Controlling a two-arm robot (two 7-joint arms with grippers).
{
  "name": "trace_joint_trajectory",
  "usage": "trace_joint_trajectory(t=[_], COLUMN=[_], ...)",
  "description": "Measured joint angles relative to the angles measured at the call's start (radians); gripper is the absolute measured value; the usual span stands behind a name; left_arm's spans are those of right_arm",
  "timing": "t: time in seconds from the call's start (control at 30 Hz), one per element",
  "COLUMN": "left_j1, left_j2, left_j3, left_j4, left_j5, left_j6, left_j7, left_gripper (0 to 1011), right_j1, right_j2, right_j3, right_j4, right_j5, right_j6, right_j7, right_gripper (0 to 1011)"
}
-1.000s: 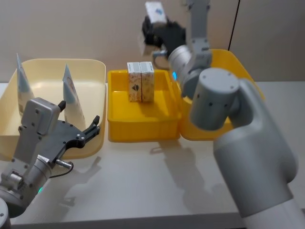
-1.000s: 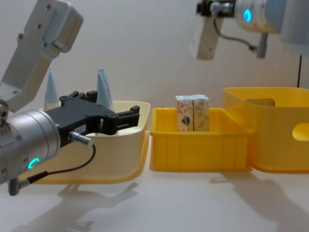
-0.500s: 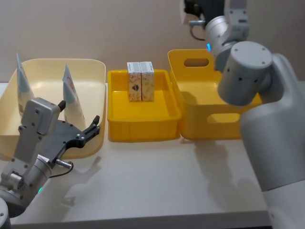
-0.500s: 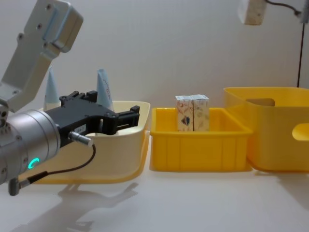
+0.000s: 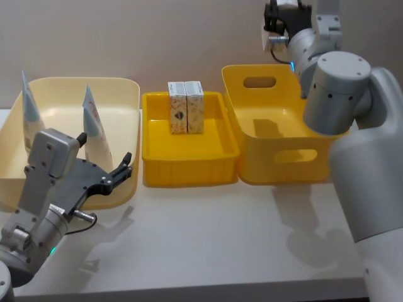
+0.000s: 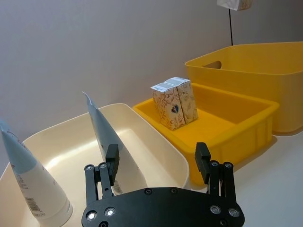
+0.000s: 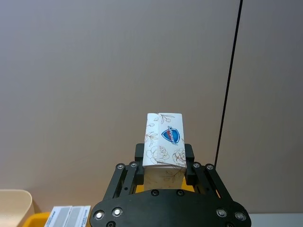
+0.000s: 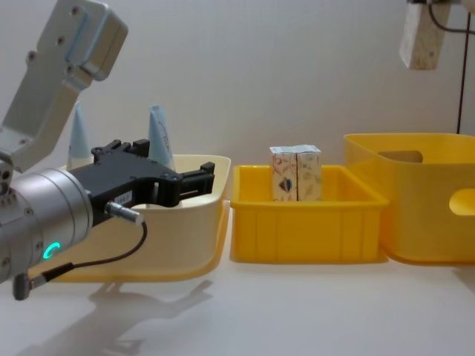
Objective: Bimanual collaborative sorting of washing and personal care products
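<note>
My right gripper [image 7: 164, 160] is raised high above the back of the deep yellow tub [image 5: 277, 135], shut on a cream floral carton [image 7: 164, 141]. That same carton [image 8: 421, 40] hangs at the top right in the chest view. Two more cartons [image 5: 186, 107] stand upright side by side in the shallow yellow tray [image 5: 189, 170]. Two pale blue-white tubes [image 5: 29, 112] [image 5: 94, 123] stand tip-up in the cream tub [image 5: 123, 94]. My left gripper [image 5: 107, 177] is open and holds nothing, low at the near right edge of the cream tub.
The three containers stand in a row along the back of the white table, cream tub left, tray in the middle, deep tub [image 8: 423, 200] right. A black cable [image 7: 229, 80] runs down the wall behind. Bare table surface lies in front of the containers.
The right arm swung the held carton from above the tray rightward to over the deep yellow tub. The left arm stayed still.
</note>
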Motion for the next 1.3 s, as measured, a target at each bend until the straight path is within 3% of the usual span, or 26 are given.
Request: trace_joint_trajectory(t=[0.6, 1.07, 1.3], left_j1=[0.000, 0.000, 0.000], left_j2=[0.000, 0.000, 0.000], left_j3=[0.000, 0.000, 0.000], left_j4=[0.000, 0.000, 0.000], left_j5=[0.000, 0.000, 0.000], left_j6=[0.000, 0.000, 0.000], left_j7=[0.000, 0.000, 0.000], left_gripper=[1000, 1000, 1000], right_j1=[0.069, 0.104, 0.112], right_j2=[-0.020, -0.032, -0.035], right_j3=[-0.012, -0.024, -0.026], right_j4=[0.136, 0.208, 0.224], right_j5=[-0.009, -0.018, -0.020], right_j6=[0.188, 0.251, 0.264], right_j7=[0.030, 0.040, 0.042], right_gripper=[446, 448, 640])
